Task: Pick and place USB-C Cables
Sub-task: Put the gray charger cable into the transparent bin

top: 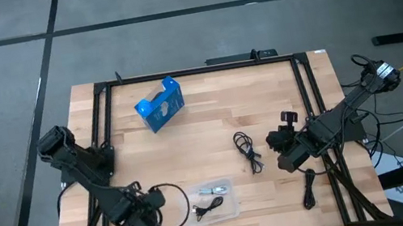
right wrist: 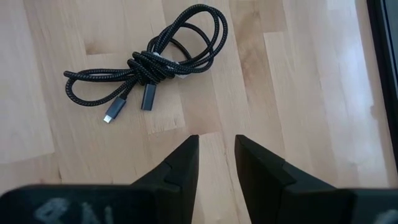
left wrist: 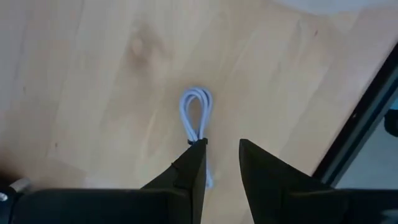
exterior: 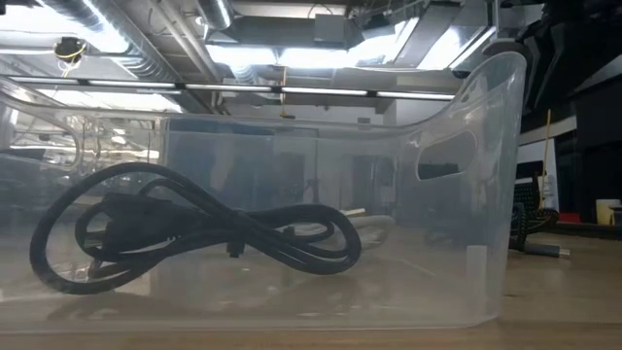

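Observation:
A black braided USB-C cable [right wrist: 149, 65] lies bundled on the wood just ahead of my right gripper [right wrist: 216, 146], which is narrowly open above the table [top: 280, 153], right of that cable [top: 248, 153]. My left gripper [left wrist: 221, 149], near the table's near left corner [top: 147, 220], is narrowly open over a white cable loop [left wrist: 196, 115]. The loop's tail shows between the two fingers, close along the left one. This cable is hidden in the high view. Another black cable [top: 309, 189] lies near the right frame rail. The clear tray [top: 233, 206] holds a black cable [exterior: 194, 233] and a light one [top: 215, 187].
A blue box [top: 159, 105] with white marks stands toward the far left of the table. Black frame rails [top: 311, 103] run along the table's edges. Bare wood lies between the box, the tray and the loose cables. The tray's wall [exterior: 486, 194] fills the low view.

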Controlling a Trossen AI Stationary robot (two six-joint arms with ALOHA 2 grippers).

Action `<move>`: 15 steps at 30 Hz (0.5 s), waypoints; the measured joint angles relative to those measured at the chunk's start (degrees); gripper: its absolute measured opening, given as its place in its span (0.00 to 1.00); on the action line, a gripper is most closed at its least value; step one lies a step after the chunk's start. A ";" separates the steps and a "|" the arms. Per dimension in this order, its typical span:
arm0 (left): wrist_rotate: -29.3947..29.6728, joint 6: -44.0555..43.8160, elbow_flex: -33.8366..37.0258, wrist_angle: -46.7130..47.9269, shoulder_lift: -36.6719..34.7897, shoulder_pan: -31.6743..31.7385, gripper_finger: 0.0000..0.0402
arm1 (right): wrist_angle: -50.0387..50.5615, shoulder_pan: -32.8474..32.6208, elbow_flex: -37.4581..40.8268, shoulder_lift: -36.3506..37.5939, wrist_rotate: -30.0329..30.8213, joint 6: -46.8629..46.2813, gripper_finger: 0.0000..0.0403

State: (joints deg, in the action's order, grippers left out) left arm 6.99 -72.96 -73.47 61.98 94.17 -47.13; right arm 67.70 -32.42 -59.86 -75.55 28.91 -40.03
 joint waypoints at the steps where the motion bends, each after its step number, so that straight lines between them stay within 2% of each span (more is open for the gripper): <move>1: 0.31 -0.15 0.00 0.09 0.00 -0.32 0.22 | -0.13 0.00 0.00 0.00 0.00 0.00 0.27; 6: 1.89 -0.96 1.69 0.25 0.03 -0.82 0.22 | -0.24 0.00 0.00 0.00 0.00 0.00 0.27; 9: -1.37 -4.64 5.51 -1.00 0.02 -0.46 0.22 | -0.24 0.00 0.00 0.00 0.00 0.00 0.27; 12: -5.54 -6.37 10.54 -6.99 0.07 -0.16 0.22 | -0.22 0.00 0.00 0.00 0.00 0.00 0.27; 15: -7.04 -6.25 14.61 -14.63 0.07 -0.12 0.22 | -0.22 0.00 0.00 0.00 0.00 0.00 0.27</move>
State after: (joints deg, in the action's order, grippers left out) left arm -0.05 -79.21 -58.87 47.35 94.24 -47.24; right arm 67.48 -32.42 -59.86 -75.55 28.91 -40.03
